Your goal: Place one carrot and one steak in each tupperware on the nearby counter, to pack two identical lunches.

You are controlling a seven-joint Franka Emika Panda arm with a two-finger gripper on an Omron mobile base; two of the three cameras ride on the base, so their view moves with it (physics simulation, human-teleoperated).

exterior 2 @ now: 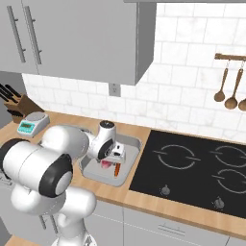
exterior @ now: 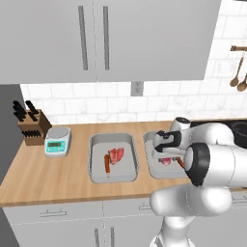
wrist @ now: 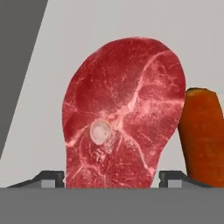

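Two grey tupperware trays sit side by side on the wooden counter [exterior: 48, 178]. The left tupperware [exterior: 94, 141] holds a steak [exterior: 116, 155] and a carrot [exterior: 107, 163]. Over the right tupperware [exterior: 150, 140] [exterior 2: 132, 144] my gripper [exterior: 166, 153] [exterior 2: 113, 158] points down. Under it lie a second steak [exterior: 166, 161] [exterior 2: 105, 165] and carrot [exterior: 180, 162] [exterior 2: 116, 169]. In the hand view this steak [wrist: 122, 113] lies flat on the tray floor [wrist: 87, 35], with the carrot [wrist: 203, 131] beside it on the right. My gripper [wrist: 111, 179] is open, its fingertips standing just off the steak's two sides.
A teal-and-white scale [exterior: 58, 141] and a knife block [exterior: 33, 126] stand at the counter's left end. The dark stovetop [exterior 2: 192, 168] lies right of the trays. Wooden spoons [exterior 2: 230, 96] hang on the tiled wall, and wall cabinets [exterior: 96, 38] hang overhead.
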